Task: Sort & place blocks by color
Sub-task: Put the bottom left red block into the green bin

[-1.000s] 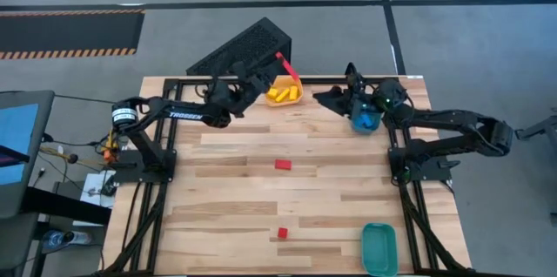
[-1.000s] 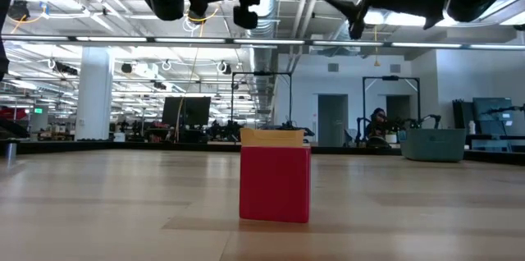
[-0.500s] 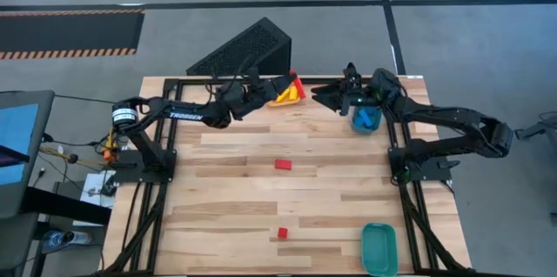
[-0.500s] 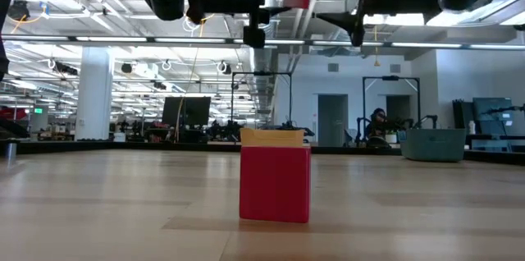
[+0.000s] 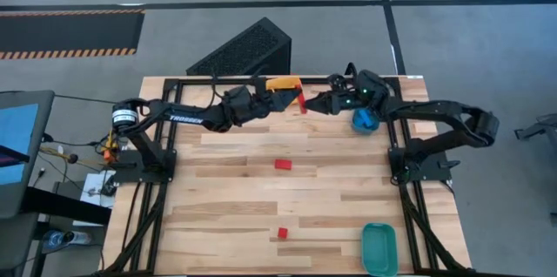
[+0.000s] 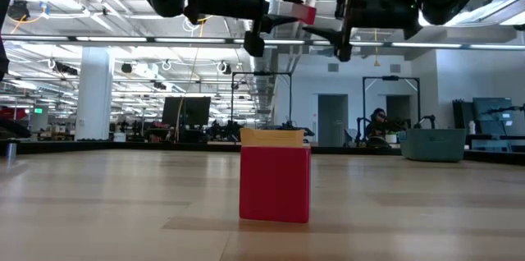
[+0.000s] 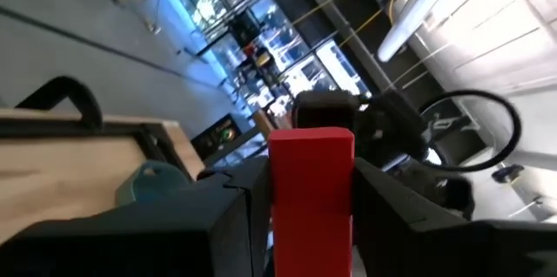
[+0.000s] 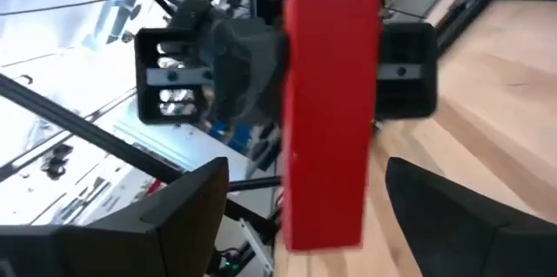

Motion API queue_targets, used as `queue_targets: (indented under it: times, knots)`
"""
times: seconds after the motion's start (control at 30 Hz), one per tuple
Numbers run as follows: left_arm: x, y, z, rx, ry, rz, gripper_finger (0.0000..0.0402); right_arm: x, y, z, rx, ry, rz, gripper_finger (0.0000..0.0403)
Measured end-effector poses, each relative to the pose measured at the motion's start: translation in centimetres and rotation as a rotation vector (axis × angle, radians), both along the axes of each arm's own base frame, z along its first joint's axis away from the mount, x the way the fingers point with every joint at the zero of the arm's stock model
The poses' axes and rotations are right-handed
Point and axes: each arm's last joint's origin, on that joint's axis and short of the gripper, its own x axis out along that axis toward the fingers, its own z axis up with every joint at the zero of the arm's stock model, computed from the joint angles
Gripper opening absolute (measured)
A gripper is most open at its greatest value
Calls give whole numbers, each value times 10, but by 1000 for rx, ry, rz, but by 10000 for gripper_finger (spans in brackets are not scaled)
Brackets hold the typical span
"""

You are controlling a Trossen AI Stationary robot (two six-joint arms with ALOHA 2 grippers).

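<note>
Clamping a long red rectangular bar block (image 5: 301, 101) in mid-air just beside the orange plastic tray (image 5: 282, 84), the left end effector (image 5: 287, 100) presents it to the right end effector (image 5: 326, 103), whose fingers stand wide apart around the bar's free end. Should the left let go before the right closes, the bar would likely drop onto the wooden tabletop (image 5: 261, 199); a skewed grip could twist it loose.

Light wooden slatted table (image 5: 244, 216) in a black frame, one red block (image 5: 283, 165) near its middle, a smaller red block (image 5: 282, 233) toward the near edge, teal tray (image 5: 379, 248) at the near right corner, blue tray (image 5: 365, 121) at the far right, orange tray (image 5: 283, 84) on the far edge.
</note>
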Motion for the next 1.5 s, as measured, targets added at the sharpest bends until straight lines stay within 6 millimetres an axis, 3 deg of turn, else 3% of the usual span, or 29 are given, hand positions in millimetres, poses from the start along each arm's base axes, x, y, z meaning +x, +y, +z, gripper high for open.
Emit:
queue_targets:
  times: [0.17,0.4,0.47,0.6,0.73,1.03,1.27,1.5]
  knots:
    - [2,-9,-1,-7,9,-42,99,5,8,-1,21,3,32,286]
    - [3,-12,-1,-90,-22,-109,99,10,20,-1,32,7,80,140]
    - [3,-12,-1,-97,-20,-130,99,11,23,-1,39,9,80,115]
    - [3,-14,-1,-96,-17,-159,111,13,28,-1,60,9,63,115]
    - [4,-16,-5,-91,25,-225,156,11,38,-1,92,74,39,115]
    - [5,-27,-13,16,142,-531,256,-22,100,-13,145,501,-53,115]
    - [6,-33,-15,182,183,-608,260,-58,161,-29,245,851,-15,115]
    - [4,-34,-28,312,312,-644,247,-82,218,-39,406,1050,66,115]
